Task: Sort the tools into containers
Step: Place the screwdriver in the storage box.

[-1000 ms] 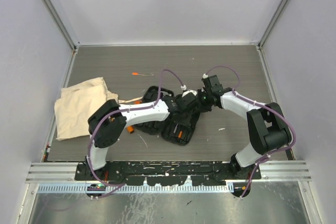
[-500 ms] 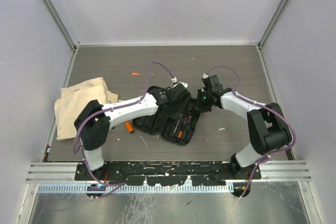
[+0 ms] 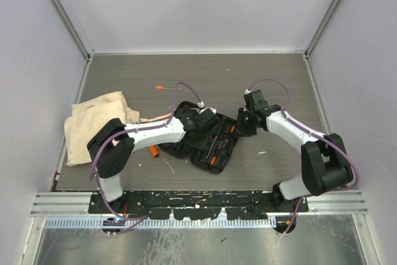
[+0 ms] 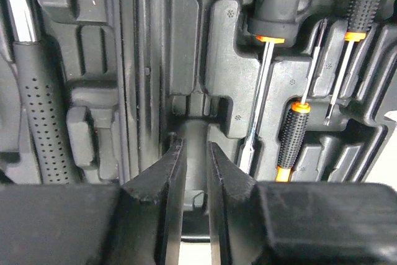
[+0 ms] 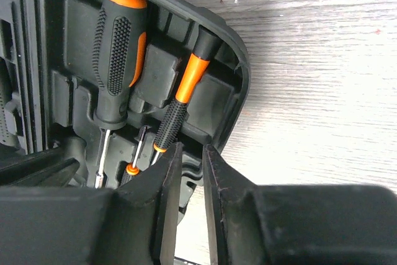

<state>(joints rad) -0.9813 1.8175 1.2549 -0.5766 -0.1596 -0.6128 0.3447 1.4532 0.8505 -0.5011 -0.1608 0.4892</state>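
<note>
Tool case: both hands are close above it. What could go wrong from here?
1. The right hand hangs at the tool case rim, beside the slim screwdriver; a move might knock it from its slot or shift the case.
2. The left hand works over the same case, so the arms might collide.
3. The thin driver lies flat on the table; it may slip from a grasp.

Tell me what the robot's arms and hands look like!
The left arm and right arm both have smooth white tubes between chunky black joints. A thin purple cable loops along each one. The left hand and right hand are matte black, each with two flat, tapering fingers, a bit scuffed at the edges.
</note>
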